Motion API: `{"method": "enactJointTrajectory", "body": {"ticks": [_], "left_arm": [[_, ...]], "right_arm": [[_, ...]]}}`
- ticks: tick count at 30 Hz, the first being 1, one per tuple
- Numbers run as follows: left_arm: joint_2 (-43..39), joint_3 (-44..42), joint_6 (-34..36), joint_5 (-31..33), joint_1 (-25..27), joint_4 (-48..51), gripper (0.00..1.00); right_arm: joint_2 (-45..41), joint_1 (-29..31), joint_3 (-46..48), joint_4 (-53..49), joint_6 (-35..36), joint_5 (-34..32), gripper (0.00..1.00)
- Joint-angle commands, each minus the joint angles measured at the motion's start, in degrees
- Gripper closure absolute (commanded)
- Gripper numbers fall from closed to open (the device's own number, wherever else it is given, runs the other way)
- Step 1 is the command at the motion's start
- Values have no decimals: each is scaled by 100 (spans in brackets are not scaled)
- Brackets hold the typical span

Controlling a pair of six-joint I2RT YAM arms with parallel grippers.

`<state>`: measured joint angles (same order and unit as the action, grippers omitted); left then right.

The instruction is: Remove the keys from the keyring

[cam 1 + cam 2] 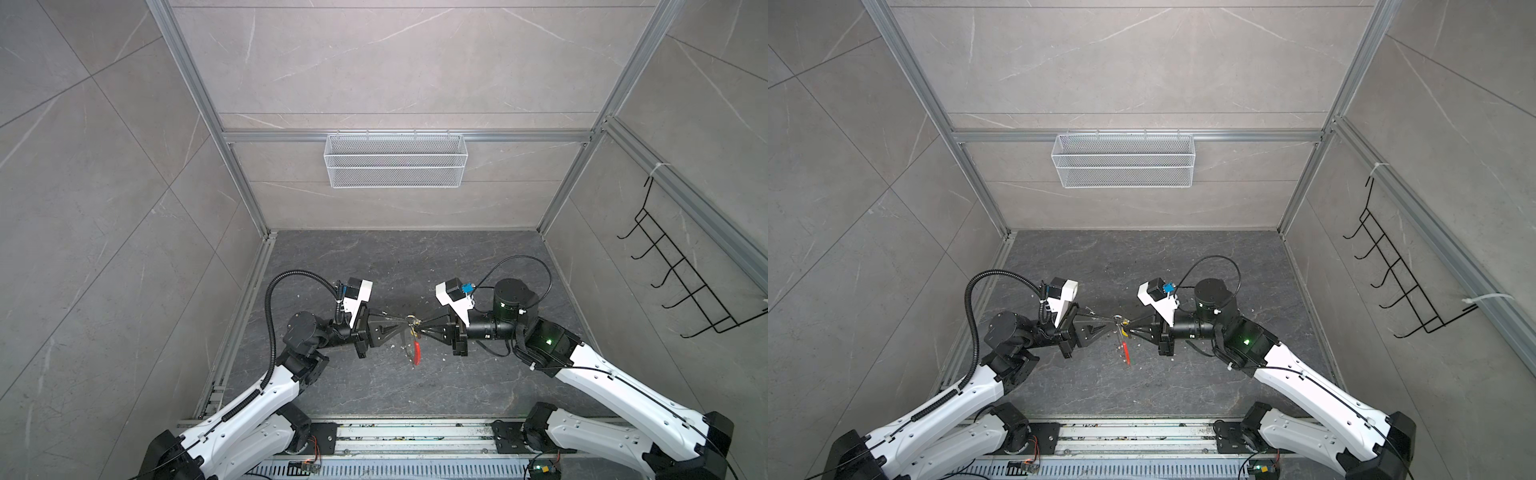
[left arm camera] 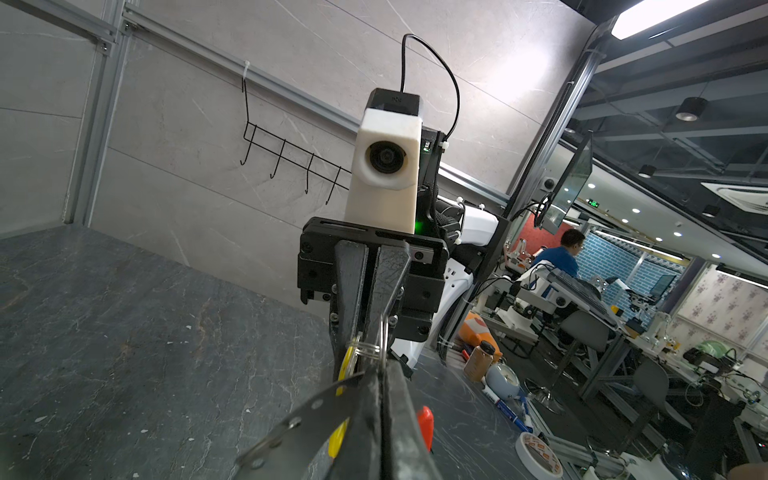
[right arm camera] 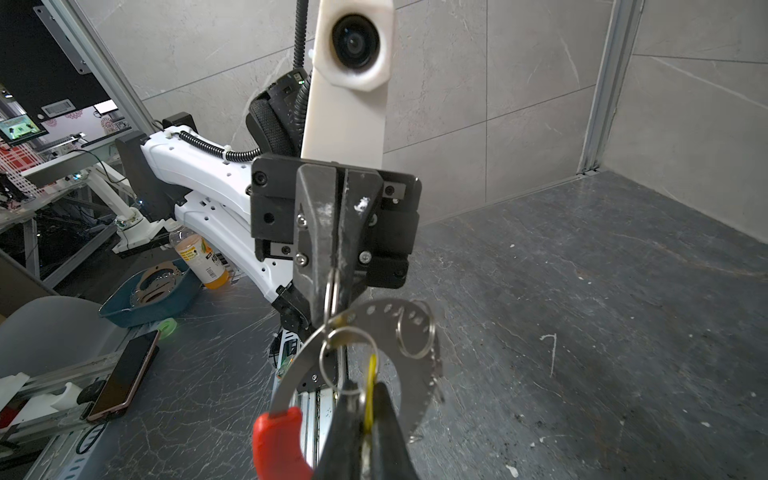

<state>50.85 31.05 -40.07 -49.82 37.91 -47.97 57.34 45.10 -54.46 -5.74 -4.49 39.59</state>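
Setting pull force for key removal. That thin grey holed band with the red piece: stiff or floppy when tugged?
Probably springy, not floppy: the keyring holds its curve while hanging. Likely light: it hangs from a small split ring pinched in the left gripper. Apt to swing or twist: only rings link it, and its red segment hangs below.

Robotics lab: stone-panelled test cell on aluminium framing (image 1: 407, 136), wire basket (image 1: 395, 160) and hook rack (image 1: 681, 274) on walls; beyond it, open room with cluttered desks (image 2: 582, 303), monitor (image 2: 571, 183), ceiling lights (image 2: 648, 16), seated person (image 2: 559, 257) in blue.
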Motion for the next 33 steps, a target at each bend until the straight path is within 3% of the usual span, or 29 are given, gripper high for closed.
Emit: {"method": "enactJointTrajectory", "body": {"ticks": [1, 12, 33], "left_arm": [[-189, 130, 135, -29, 40, -322, 100], [-133, 40, -146, 281, 57, -939, 100], [285, -85, -523, 658, 70, -1698, 100]], "right_arm": [[12, 16, -106, -54, -75, -160, 100], [468, 89, -118, 180, -229, 218, 100], [891, 661, -297, 336, -112, -405, 100]]}}
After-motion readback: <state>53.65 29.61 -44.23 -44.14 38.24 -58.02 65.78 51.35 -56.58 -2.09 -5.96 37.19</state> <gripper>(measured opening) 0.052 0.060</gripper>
